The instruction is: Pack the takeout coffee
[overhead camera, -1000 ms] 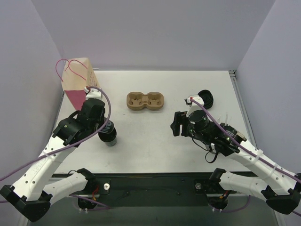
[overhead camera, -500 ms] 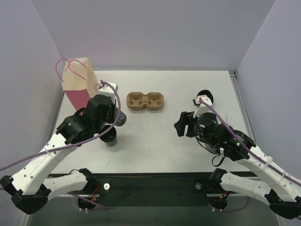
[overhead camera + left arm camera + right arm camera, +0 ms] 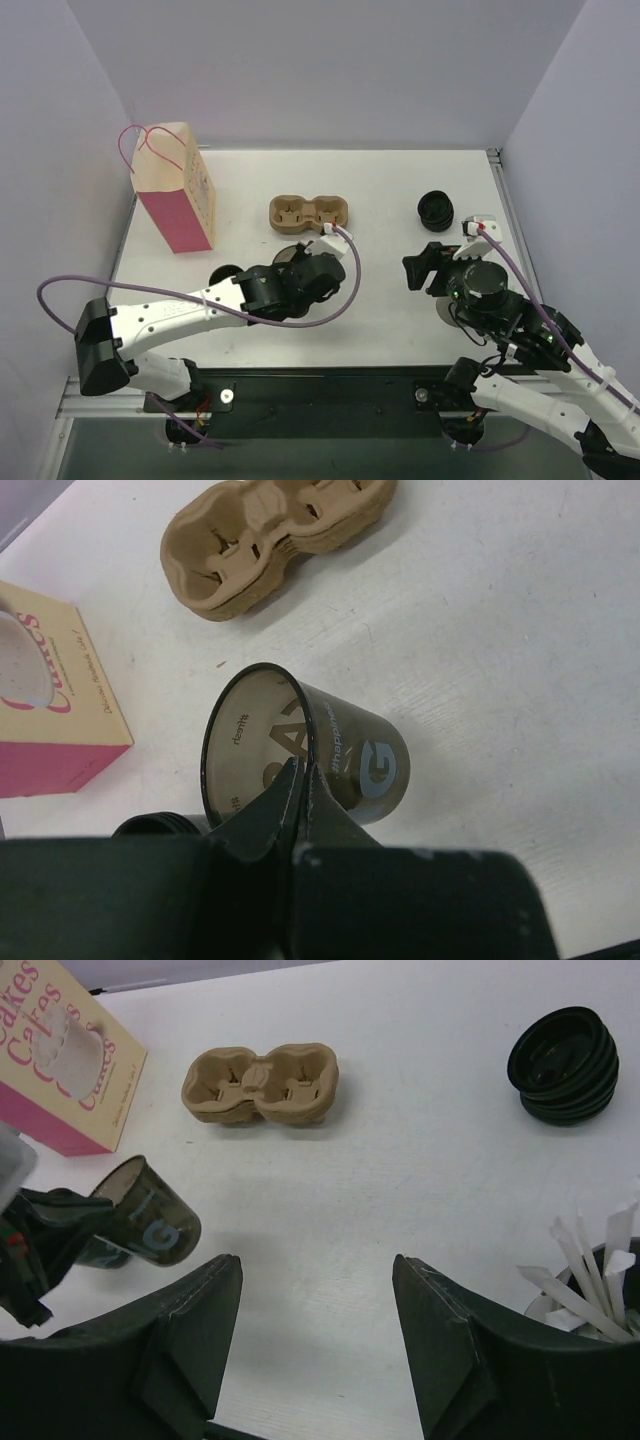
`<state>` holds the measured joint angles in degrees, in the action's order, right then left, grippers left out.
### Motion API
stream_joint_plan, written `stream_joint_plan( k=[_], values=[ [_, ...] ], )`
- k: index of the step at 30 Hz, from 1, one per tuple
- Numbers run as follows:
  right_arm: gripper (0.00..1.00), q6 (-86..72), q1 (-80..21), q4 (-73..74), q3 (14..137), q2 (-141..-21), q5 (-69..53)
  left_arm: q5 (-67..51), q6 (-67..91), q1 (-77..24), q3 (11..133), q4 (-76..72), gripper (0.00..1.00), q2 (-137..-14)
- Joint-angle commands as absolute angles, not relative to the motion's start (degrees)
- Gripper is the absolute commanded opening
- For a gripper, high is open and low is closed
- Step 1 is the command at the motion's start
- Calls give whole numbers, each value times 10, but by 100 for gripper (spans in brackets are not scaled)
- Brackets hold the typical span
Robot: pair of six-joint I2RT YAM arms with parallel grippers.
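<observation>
My left gripper (image 3: 300,772) is shut on the rim of a dark, see-through takeout cup (image 3: 330,755) with a grey G on its side. The cup is tilted, has no lid and hangs above the table. From above, the left gripper (image 3: 298,260) sits just in front of the brown pulp tray (image 3: 310,213), whose two wells are empty. The right wrist view shows the held cup (image 3: 150,1225) and the tray (image 3: 260,1085). My right gripper (image 3: 315,1265) is open and empty, over bare table at the right (image 3: 427,270). Another dark cup top (image 3: 150,826) stands left of the held cup.
A pink and cream paper bag (image 3: 175,190) stands at the back left. A stack of loose black lids (image 3: 436,210) lies at the back right. A dark holder with white stirrers (image 3: 600,1260) stands under my right arm.
My left arm has swung from beside the bag to the table's centre, carrying the cup towards the tray. My right arm has drawn back to the right and nearer, uncovering the lid stack.
</observation>
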<state>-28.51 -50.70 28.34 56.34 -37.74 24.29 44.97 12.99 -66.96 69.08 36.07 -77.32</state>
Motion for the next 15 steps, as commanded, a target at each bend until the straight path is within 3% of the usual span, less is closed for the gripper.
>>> stream_joint_plan(
  k=[1, 15],
  values=[
    [63, -292, -508, 281, 553, -350, 301, 514, 130, -707, 680, 300, 0, -822],
    [63, -290, -508, 282, 549, -349, 302, 584, 176, -787, 702, 307, 0, -979]
  ],
)
